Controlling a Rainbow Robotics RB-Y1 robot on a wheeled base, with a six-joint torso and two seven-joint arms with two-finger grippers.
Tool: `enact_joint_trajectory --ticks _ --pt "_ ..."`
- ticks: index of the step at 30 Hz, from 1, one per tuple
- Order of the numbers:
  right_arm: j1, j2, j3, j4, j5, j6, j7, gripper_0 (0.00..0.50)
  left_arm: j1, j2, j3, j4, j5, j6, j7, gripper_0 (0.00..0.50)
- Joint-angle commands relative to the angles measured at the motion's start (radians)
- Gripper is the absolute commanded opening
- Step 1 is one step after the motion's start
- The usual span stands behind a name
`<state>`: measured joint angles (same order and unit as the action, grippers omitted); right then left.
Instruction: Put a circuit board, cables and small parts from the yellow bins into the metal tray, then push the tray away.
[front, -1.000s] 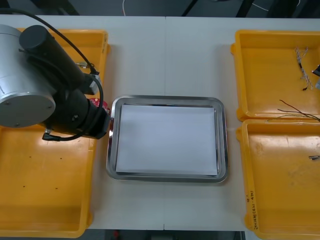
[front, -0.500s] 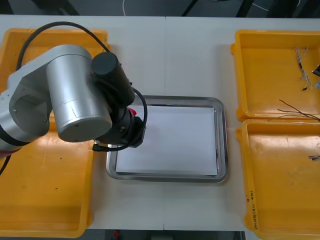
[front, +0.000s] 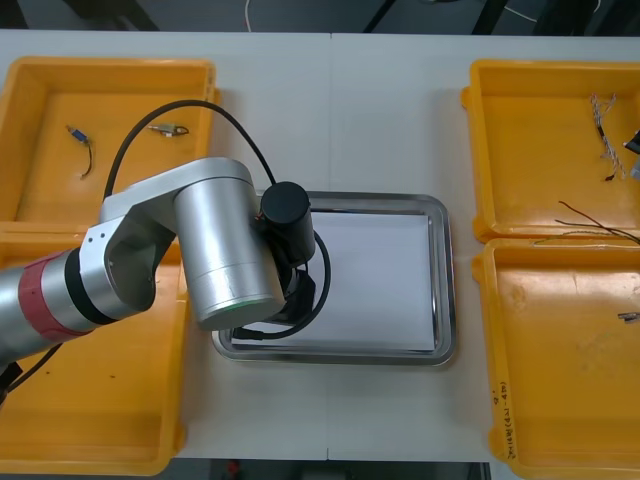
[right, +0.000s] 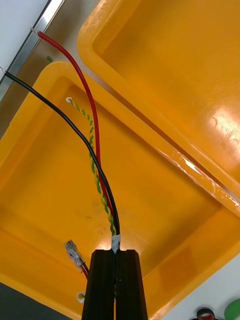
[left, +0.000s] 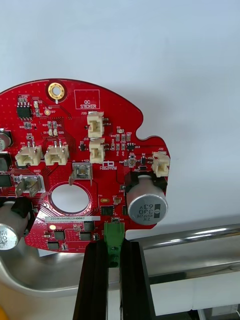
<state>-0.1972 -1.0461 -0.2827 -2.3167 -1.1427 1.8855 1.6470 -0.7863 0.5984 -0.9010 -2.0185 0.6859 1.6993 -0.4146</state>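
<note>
the left arm (front: 215, 255) now reaches across the left part of the tray (front: 447, 285). a second ago it is over the left bins (front: 30, 200), with the board just at the tray's outer edge. the shift uncovers the farther of those bins, where two small items (front: 165, 128) lie. by my reading the board's carry is nearly done: it is above the tray, and what remains for it is lowering and letting go. the part of the tray's white inside that shows lies bare, so the rest of the load is yet to come.

the front view gives the arm's place over the tray, but the arm's bulk hides the grasp. the left wrist view supplies it. the left gripper (left: 113, 247) pinches the green connector at the edge of the board (left: 85, 165), its fingers apart by just that width. the board faces the camera over the white inside, with the tray's shiny rim (left: 200, 234) close by the fingers. whether the board touches the white surface i cannot tell.

the right wrist view adds the other arm. the right gripper (right: 116, 262) is pressed tight on the cables (right: 102, 195): a black one, a red one and a twisted green-and-yellow one. they run out from the fingers over a bin (right: 165, 200). so the next load looks already in hand, waiting its turn.
</note>
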Motion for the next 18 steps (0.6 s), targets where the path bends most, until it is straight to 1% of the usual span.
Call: enact_joint_trajectory --ticks 1,18 --pt "-0.024 -0.037 0.007 -0.024 -0.005 0.006 0.025 0.000 -0.041 -0.028 -0.033 0.021 -0.014 -0.041 0.065 0.000" --pt "-0.024 -0.038 0.007 -0.024 -0.005 0.009 0.028 0.000 -0.039 -0.026 -0.122 0.026 -0.023 -0.070 0.112 0.001"
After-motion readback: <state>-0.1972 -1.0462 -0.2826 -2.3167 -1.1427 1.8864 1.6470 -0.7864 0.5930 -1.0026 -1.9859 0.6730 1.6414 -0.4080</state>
